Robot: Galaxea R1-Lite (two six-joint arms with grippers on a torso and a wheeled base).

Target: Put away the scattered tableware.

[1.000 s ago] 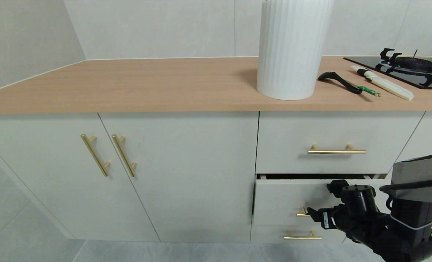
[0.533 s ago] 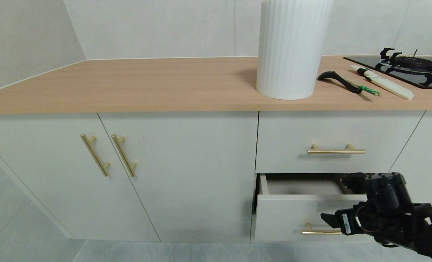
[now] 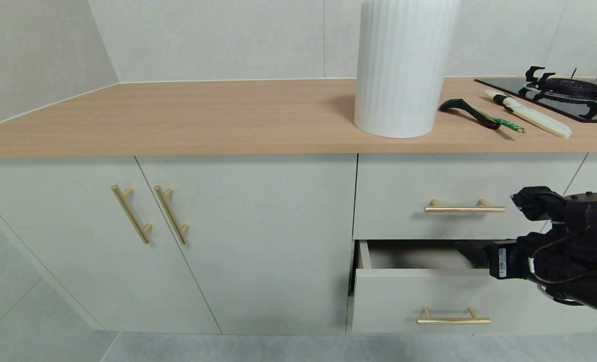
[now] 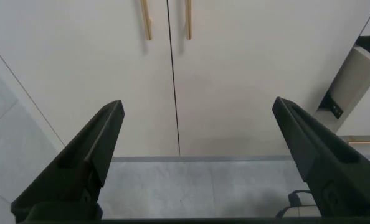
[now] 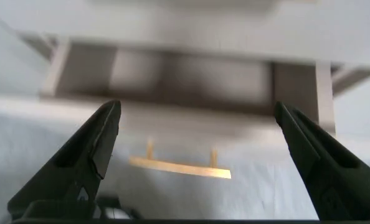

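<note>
- The tableware has not moved in the last second. The black-handled utensil (image 3: 467, 110), the thin green-patterned stick (image 3: 510, 124) touching its end, and the long white piece (image 3: 529, 119) with a dark band near one end lie on the counter (image 3: 203, 115). They sit between the white ribbed cylinder (image 3: 401, 70) and the stove (image 3: 570, 93).
- All three are slim, lie flat and run at a slant. The white piece lies just beside the other two, apart from them. I judge each needs a low pinch across its shaft.
- What changed is the drawer (image 3: 429, 296) below them. A second ago it showed only a slit; now it stands pulled out, its pale inside open to view from above.
- My right hand (image 3: 486, 222) has let go of the drawer handle (image 3: 453, 319) and risen. It is now released, jaws spread, in front of the drawer's opening, with the brass bar free beneath it.
- So I judge the opening step not yet done and the storage place not yet ready. Nothing has gone in yet, and pulling the drawer further open by its front edge comes next.
- My left hand (image 4: 197, 112) hangs low with its jaws wide apart, grasping nothing. It faces the cupboard doors (image 4: 172, 74) near the floor.
</note>
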